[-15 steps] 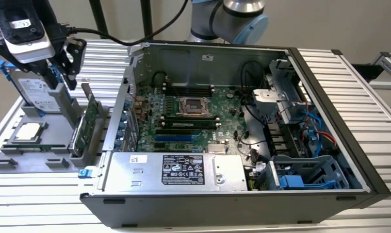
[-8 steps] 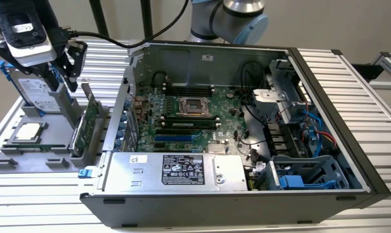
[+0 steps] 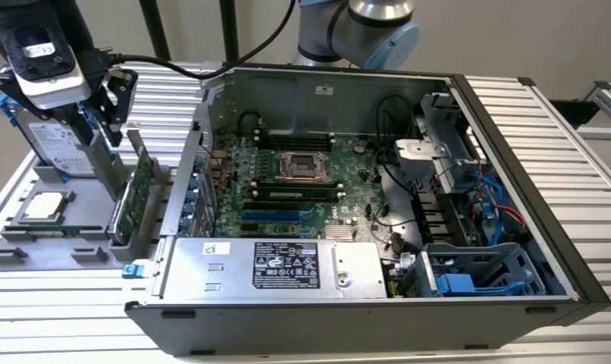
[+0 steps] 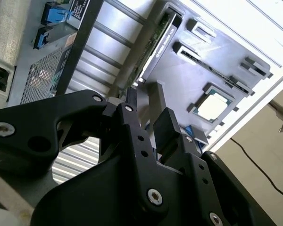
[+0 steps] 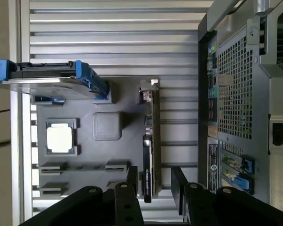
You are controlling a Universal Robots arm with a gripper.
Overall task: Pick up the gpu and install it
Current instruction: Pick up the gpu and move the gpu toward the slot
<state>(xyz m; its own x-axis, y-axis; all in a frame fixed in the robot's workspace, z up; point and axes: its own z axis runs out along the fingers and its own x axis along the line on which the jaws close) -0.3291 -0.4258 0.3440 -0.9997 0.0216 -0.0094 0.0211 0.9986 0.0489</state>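
Note:
The gpu (image 3: pixel 133 193) stands on edge in a slot of the grey parts holder (image 3: pixel 42 254), green board facing the computer case, at the exterior view's left. In the first wrist view the gpu (image 5: pixel 149 141) shows edge-on, its silver bracket at the far end. My gripper (image 3: pixel 103 125) hangs open just above the card's back end. In the first wrist view my gripper (image 5: pixel 155 181) has one black finger on either side of the card's line, and nothing is held. In the second wrist view the gripper (image 4: pixel 148 115) is also open, with the gpu (image 4: pixel 153 42) beyond it.
A hard drive with blue rails (image 3: pixel 45 144) stands in the holder beside the gripper, and a processor chip (image 3: pixel 45 205) lies flat in front of it. The open computer case (image 3: pixel 508 189) sits right of the holder, with its motherboard (image 3: pixel 285 182), power supply (image 3: pixel 275 265) and drive cage (image 3: pixel 477 269).

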